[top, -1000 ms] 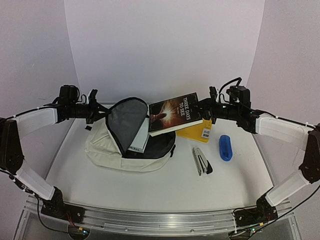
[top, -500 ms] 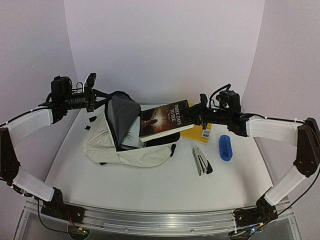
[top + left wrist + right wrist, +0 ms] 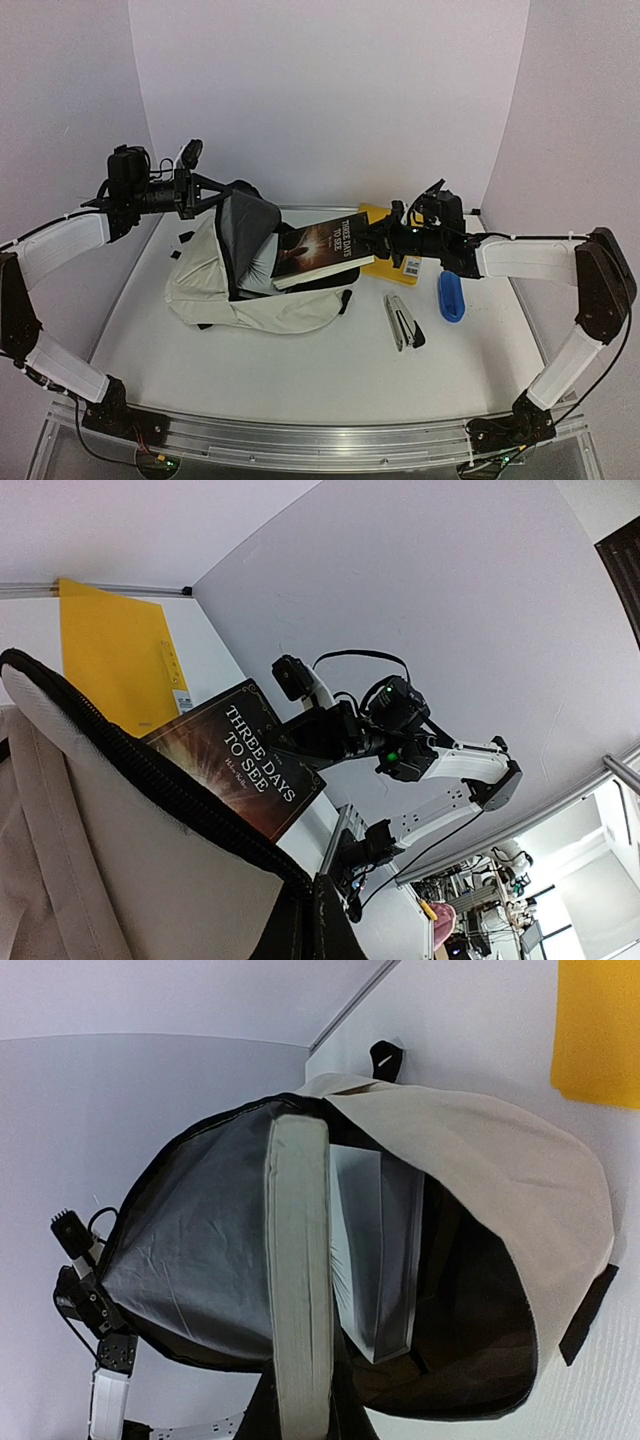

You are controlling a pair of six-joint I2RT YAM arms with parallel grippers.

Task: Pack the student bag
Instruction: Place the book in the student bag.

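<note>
The student bag (image 3: 262, 305) lies on its side left of centre, cream with a dark grey lining (image 3: 185, 1250). My left gripper (image 3: 203, 193) is shut on the zipper edge of its flap (image 3: 130, 880) and holds the mouth up and open; its fingertips (image 3: 312, 925) pinch that edge. My right gripper (image 3: 378, 238) is shut on a dark book titled "Three Days to See" (image 3: 322, 250), and the book's far edge is at the bag's mouth. In the right wrist view the held book's page edge (image 3: 300, 1260) points into the opening. Another book (image 3: 378, 1260) stands inside the bag.
A yellow book (image 3: 398, 266) lies under my right arm, also seen as the yellow book (image 3: 115, 650) in the left wrist view. A blue case (image 3: 451, 296) and a grey stapler (image 3: 404, 322) lie right of the bag. Walls close in behind and at both sides.
My right gripper has carried the book left and down to the bag's mouth. My left gripper has lifted the flap higher and slightly right, widening the opening.
</note>
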